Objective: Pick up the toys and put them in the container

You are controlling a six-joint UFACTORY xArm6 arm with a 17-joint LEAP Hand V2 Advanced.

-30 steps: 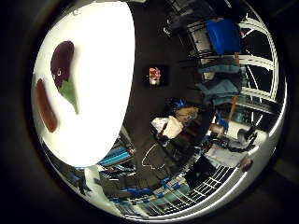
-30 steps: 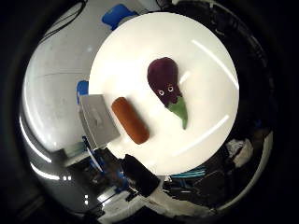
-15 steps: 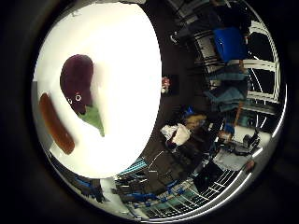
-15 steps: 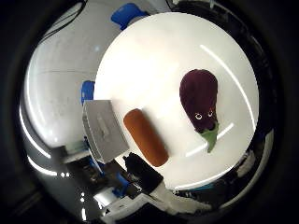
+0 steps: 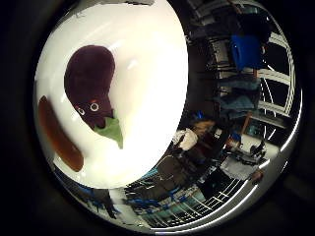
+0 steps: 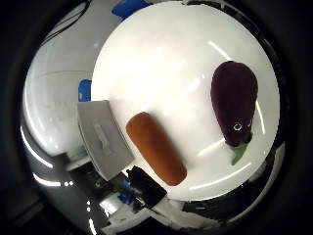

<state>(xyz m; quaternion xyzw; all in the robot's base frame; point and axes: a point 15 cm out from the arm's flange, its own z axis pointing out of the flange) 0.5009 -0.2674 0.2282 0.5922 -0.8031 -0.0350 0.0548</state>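
Observation:
A purple eggplant toy (image 5: 91, 86) with eyes and a green stem lies on a round white table (image 5: 138, 59). It shows in the right thumb side palm view too (image 6: 235, 98). A brown sausage-shaped toy (image 6: 156, 147) lies on the table beside the eggplant; the right little finger side palm view shows it at the table's edge (image 5: 57, 136). A grey square container (image 6: 103, 140) stands off the table's rim, close to the sausage toy. Both toys look large, so the palm is near above them.
Beyond the table's rim there are blue chairs (image 5: 246, 49), furniture and a windowed wall (image 5: 197, 202). A blue object (image 6: 86, 90) lies on the pale floor beside the container.
The whole picture has shifted and both toys and the table fill more of the views: the camera has moved nearer to the table. The toys lie as before.

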